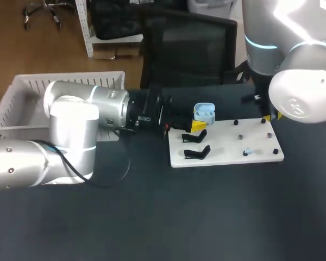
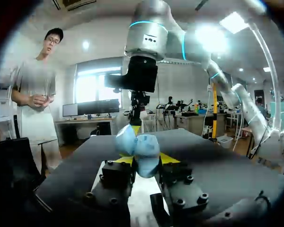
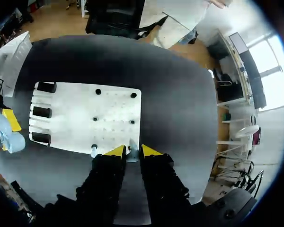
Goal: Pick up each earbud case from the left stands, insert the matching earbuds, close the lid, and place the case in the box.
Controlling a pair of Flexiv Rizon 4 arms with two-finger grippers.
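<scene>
Our left gripper (image 2: 146, 160) clasps the open blue case (image 1: 205, 112) in its fingers at the board's (image 1: 228, 155) left edge; our right gripper (image 3: 131, 151) sits opposite, grip unclear.

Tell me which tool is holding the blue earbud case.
The left tool: it is shut on the open blue earbud case. The right tool is at the white board's opposite edge.

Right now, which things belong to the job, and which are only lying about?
Job: case, held in left gripper; right gripper; earbud; stands; board; box.
Not the job: table; cable of the left arm.
</scene>
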